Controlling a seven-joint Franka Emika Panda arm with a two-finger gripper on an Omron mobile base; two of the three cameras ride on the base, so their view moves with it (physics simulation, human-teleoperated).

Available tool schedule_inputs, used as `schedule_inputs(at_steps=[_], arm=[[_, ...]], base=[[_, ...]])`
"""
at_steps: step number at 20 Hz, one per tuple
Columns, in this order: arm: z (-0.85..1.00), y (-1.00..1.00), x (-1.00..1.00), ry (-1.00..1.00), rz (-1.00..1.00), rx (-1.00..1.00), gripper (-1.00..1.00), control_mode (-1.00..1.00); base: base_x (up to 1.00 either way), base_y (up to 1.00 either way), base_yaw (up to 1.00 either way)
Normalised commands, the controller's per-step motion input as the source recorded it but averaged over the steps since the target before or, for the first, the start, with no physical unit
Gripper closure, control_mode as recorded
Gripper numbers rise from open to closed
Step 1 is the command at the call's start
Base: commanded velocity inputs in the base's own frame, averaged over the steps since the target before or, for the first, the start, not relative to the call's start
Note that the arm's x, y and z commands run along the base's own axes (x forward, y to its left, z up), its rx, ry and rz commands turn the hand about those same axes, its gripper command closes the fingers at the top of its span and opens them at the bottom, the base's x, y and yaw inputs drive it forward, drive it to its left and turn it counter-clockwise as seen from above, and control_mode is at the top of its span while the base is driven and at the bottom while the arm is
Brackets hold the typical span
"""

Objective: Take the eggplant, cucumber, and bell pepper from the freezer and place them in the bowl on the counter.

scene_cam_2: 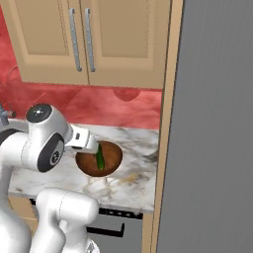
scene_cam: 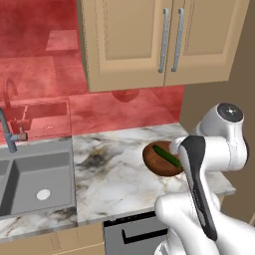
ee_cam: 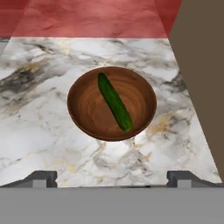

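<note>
The cucumber (ee_cam: 114, 101) lies inside the bowl (ee_cam: 87, 118), resting on its smooth reddish-brown bottom with its long axis running on a diagonal across the middle, one end near the bowl's far rim and the other toward the near rim on the side of the freezer (scene_cam_2: 212, 123). The bowl sits on the marble table (ee_cam: 39, 113), near the table's end beside the freezer's side wall. No eggplant or bell pepper is in the bowl, so judging from this, one of the three vegetables is delivered and two are left to fetch.

The gripper (ee_cam: 113, 179) hangs above the bowl, on the side away from the backsplash, looking down at it; its two finger tips stand spread wide to either side and hold nothing. The cucumber lies straight ahead of and below the gripper, clear of both tips.

The move to come likely turns on the freezer: it stands just beside the bowl, and its flat grey door appears closed in the right base view, with the remaining vegetables hidden. The arm would probably have to lift away from the bowl and swing toward the freezer

Around the bowl, wooden cabinets (scene_cam: 149, 40) hang above it, and a steel sink (scene_cam: 30, 179) sits well apart from it, on the side opposite the freezer
</note>
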Motion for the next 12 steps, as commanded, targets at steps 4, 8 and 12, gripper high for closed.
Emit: schedule_inputs(at_steps=[4,8,12], arm=[[0.56,0.11,-0.43,0.02,0.00,0.00,-1.00,-1.00],[0.58,0.10,-0.36,0.00,0.00,0.00,-1.00,-1.00],[0.37,0.00,-0.61,0.00,0.00,0.00,-1.00,-1.00]], base=[[0.00,0.00,0.00],[0.00,0.00,0.00],[0.00,0.00,0.00]])
